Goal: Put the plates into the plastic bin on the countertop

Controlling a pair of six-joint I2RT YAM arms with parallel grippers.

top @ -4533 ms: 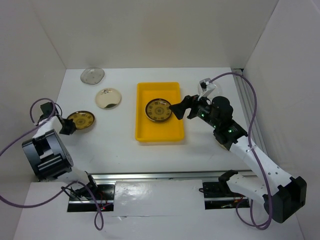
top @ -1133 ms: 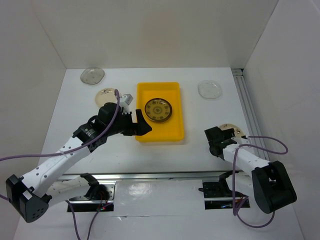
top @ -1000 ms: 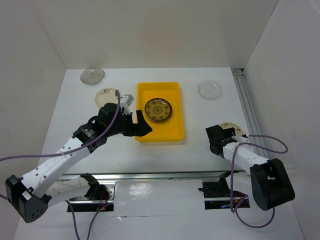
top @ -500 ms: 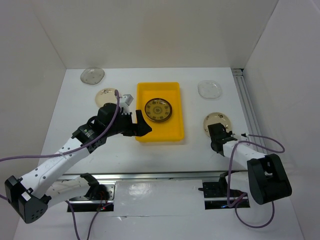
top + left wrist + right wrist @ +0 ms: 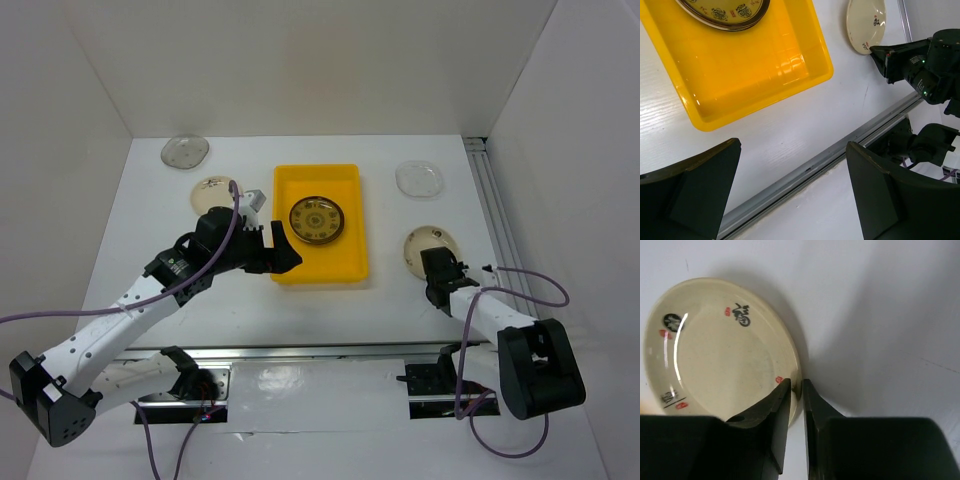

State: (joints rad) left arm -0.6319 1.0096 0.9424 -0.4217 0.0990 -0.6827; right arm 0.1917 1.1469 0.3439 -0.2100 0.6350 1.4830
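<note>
The yellow plastic bin (image 5: 322, 262) sits mid-countertop (image 5: 230, 300) and holds a dark plate with a yellow pattern (image 5: 317, 219); the left wrist view shows the bin (image 5: 755, 65) and that plate (image 5: 722, 10) too. My left gripper (image 5: 283, 250) hovers open at the bin's near left corner, nothing between its fingers (image 5: 690, 190). A cream plate with dark marks (image 5: 428, 240) lies right of the bin. My right gripper (image 5: 438, 264) is shut on its near rim, one finger (image 5: 775, 405) inside the rim and the other outside the cream plate (image 5: 720, 360).
A clear plate (image 5: 185, 151) lies at the back left, another clear plate (image 5: 420, 179) at the back right. A second cream plate (image 5: 208, 190) shows partly behind my left arm. A metal rail (image 5: 300, 352) runs along the front edge, another rail (image 5: 495, 220) along the right wall.
My right gripper has closed on the cream plate's rim after moving right, away from the bin, and down to the plate. The left arm has risen and reached across to the bin.
</note>
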